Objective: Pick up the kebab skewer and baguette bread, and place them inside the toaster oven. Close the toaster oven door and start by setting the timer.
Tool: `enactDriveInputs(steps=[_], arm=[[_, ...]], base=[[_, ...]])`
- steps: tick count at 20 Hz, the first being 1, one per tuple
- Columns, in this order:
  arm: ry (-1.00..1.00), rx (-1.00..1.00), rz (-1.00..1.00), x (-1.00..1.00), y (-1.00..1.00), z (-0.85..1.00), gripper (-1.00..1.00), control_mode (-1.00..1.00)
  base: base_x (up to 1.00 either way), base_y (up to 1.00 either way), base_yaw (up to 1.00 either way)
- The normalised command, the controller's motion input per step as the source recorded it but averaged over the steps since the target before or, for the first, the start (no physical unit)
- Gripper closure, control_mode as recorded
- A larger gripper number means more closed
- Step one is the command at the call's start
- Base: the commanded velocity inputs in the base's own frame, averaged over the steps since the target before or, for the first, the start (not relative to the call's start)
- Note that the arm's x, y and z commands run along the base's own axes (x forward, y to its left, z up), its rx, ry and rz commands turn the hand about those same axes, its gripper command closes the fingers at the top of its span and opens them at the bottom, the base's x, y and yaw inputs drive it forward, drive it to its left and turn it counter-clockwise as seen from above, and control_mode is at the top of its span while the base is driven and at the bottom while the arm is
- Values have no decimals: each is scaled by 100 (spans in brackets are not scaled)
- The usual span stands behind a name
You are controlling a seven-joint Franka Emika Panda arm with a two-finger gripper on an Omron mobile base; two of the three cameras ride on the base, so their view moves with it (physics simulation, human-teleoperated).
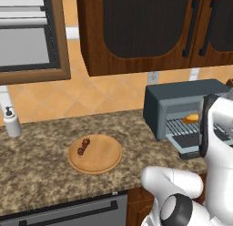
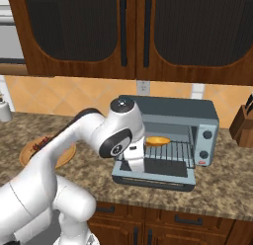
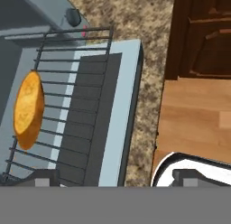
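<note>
One baguette bread (image 2: pixel 157 140) on rack, one kebab skewer (image 1: pixel 83 146)

You have one kebab skewer (image 1: pixel 83 146) on one round wooden plate (image 1: pixel 102 161), one baguette bread (image 2: pixel 157 140) in one toaster oven (image 2: pixel 197 113), one soap dispenser (image 1: pixel 12 122), one knife block (image 2: pixel 243 125), and one wall outlet (image 2: pixel 143 87).

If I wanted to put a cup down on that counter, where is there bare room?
Bare stone runs between the soap bottle and the wooden plate, and again between that plate and the toaster oven. It is crowded at the oven: its door lies open over the counter, the bread sits on the rack, and the arm hangs there.
</note>
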Motion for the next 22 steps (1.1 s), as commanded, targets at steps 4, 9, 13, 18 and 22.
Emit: enactDriveInputs(steps=[4,9,13,18,22], arm=[[42,0,36,8,98,0,-100,-100],[38,0,47,4,100,-1,-100,-100],[35,0,53,18,100,-13,-100,-100],[11,1,32,30,100,-42,-100,-100],[-2,8,19,57,95,-38,-100,-100]], base=[[0,0,0],[0,0,0],[0,0,0],[0,0,0],[0,0,0]])
